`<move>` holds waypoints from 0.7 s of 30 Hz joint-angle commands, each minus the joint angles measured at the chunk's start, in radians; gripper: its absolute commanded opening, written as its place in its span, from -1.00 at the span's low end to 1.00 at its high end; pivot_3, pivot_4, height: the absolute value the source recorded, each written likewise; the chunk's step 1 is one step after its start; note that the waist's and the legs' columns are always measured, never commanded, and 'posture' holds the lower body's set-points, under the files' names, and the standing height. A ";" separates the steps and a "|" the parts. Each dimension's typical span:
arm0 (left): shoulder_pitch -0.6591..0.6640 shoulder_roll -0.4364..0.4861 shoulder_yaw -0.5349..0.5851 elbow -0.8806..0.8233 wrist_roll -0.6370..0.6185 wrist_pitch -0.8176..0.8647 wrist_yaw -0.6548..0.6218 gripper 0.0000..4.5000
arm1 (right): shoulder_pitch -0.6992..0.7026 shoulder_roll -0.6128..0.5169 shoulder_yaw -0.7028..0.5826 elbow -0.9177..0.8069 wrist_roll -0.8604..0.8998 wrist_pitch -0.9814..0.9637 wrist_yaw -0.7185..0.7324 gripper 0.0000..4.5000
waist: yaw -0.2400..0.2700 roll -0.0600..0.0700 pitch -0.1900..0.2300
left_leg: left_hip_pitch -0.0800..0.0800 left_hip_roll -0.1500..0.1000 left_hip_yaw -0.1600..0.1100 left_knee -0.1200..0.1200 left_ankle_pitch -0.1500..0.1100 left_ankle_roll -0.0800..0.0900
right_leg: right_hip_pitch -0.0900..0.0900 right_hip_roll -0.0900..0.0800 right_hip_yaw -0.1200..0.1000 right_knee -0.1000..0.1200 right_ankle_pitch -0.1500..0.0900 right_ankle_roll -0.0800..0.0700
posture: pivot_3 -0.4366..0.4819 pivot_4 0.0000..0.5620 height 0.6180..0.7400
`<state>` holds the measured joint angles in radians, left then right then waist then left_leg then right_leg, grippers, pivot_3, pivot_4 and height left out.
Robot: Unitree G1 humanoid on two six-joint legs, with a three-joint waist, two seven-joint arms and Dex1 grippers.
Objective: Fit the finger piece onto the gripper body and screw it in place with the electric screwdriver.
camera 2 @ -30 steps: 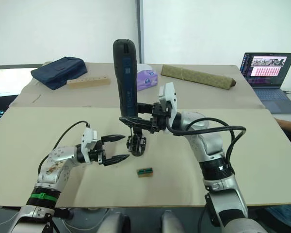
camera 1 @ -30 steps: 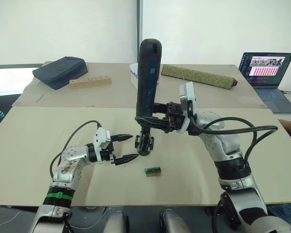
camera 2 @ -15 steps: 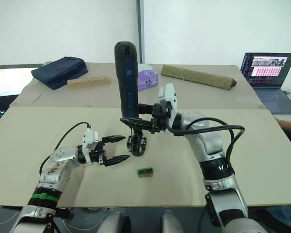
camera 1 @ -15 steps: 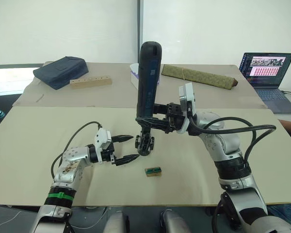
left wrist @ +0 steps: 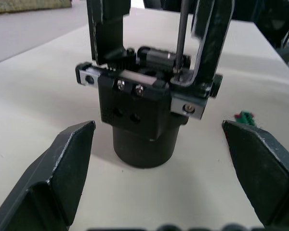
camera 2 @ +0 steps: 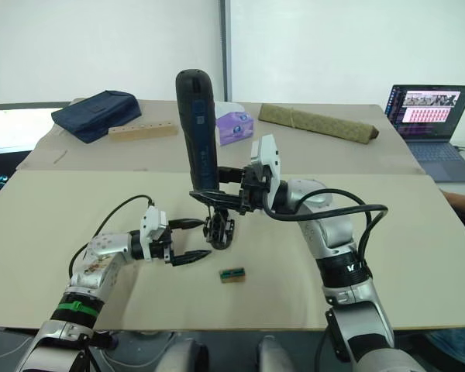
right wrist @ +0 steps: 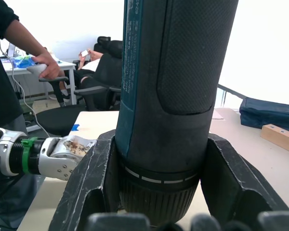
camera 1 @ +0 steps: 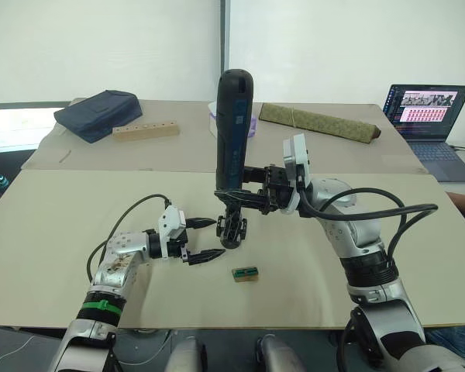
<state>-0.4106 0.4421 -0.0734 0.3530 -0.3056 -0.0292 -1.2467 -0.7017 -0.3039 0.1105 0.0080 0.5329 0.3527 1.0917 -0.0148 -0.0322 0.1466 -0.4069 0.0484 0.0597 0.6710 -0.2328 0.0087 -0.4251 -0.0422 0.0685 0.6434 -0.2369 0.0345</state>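
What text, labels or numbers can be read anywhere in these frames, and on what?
No text can be read.
Electric screwdriver: printing along its blue side strip, too blurred to read.
Laptop: screen content too small to read.
Purple tissue pack: any print too small to read.

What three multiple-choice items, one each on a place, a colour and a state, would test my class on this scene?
1. Where does the small green-and-brown block lie?
A. on the table in front of the gripper body
B. on the laptop
C. in the left gripper

2. What colour is the electric screwdriver?
A. white
B. black
C. red

3. How are the right gripper's jaws?
A. open, empty
B. shut on a cloth
C. clamped on the screwdriver

Key: 1 A, it sits on bare table; 2 B, dark casing; 3 C, fingers flank its barrel.
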 commanded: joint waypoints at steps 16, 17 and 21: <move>-0.255 -0.070 -0.067 0.384 0.087 -0.206 -0.175 1.00 | -0.019 -0.003 -0.002 -0.042 -0.006 -0.012 -0.003 -0.14 | -0.001 0.000 0.000 | -0.001 -0.001 0.000 0.000 0.000 0.000 | 0.000 0.000 0.000 -0.001 0.000 0.000 | -0.05 -0.47 1.00; -0.260 -0.074 -0.073 0.396 0.095 -0.214 -0.181 1.00 | -0.018 -0.003 -0.001 -0.043 -0.007 -0.013 -0.004 -0.14 | -0.001 0.000 0.000 | -0.001 -0.001 0.000 0.000 0.000 0.000 | 0.000 0.000 0.000 0.000 0.000 0.000 | -0.05 -0.47 1.00; -0.278 -0.091 -0.074 0.433 0.112 -0.231 -0.179 1.00 | -0.016 -0.002 0.001 -0.046 -0.007 -0.013 -0.009 -0.14 | -0.001 0.000 0.000 | -0.001 -0.001 0.000 0.000 0.000 0.000 | 0.000 0.000 0.000 0.000 0.000 0.000 | -0.05 -0.47 1.00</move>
<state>-0.6617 0.3557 -0.1538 0.7841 -0.1968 -0.2391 -1.4230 -0.7023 -0.3044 0.1158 -0.0003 0.5292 0.3529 1.0862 -0.0155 -0.0323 0.1466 -0.4079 0.0478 0.0593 0.6711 -0.2328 0.0087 -0.4253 -0.0420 0.0684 0.6431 -0.2368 0.0347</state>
